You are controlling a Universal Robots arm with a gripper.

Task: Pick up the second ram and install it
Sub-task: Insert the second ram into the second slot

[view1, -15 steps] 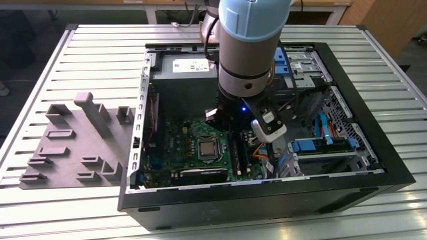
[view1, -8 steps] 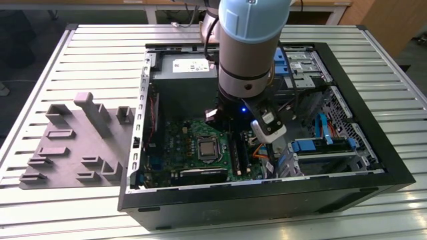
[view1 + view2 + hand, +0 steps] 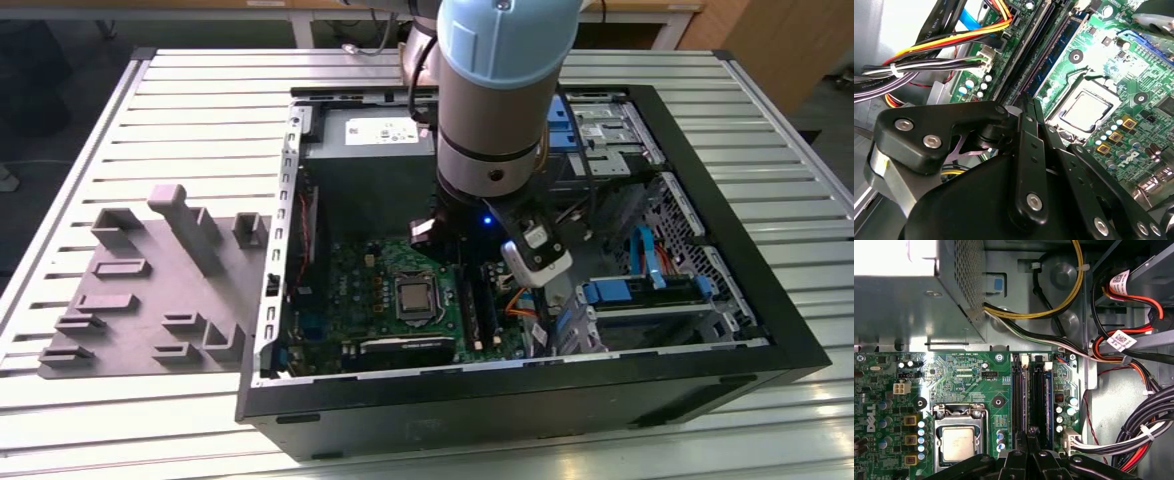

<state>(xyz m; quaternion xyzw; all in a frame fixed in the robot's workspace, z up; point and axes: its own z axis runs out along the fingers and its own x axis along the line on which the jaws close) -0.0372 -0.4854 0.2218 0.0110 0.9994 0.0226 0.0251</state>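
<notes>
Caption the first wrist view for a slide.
Tool poised over the motherboard's memory slots, beside the processor socket.

Ribbed metal table (image 3: pixel 200 110) of pale slats fills most of the exterior view, reflecting bright overhead light near the front edge. Behind it, wooden furniture (image 3: pixel 641 12) with a light brown top runs along the far side, and a wooden panel (image 3: pixel 781 45) stands at the exterior view's right. Dark floor (image 3: pixel 40 90) shows at the exterior view's left.
</notes>
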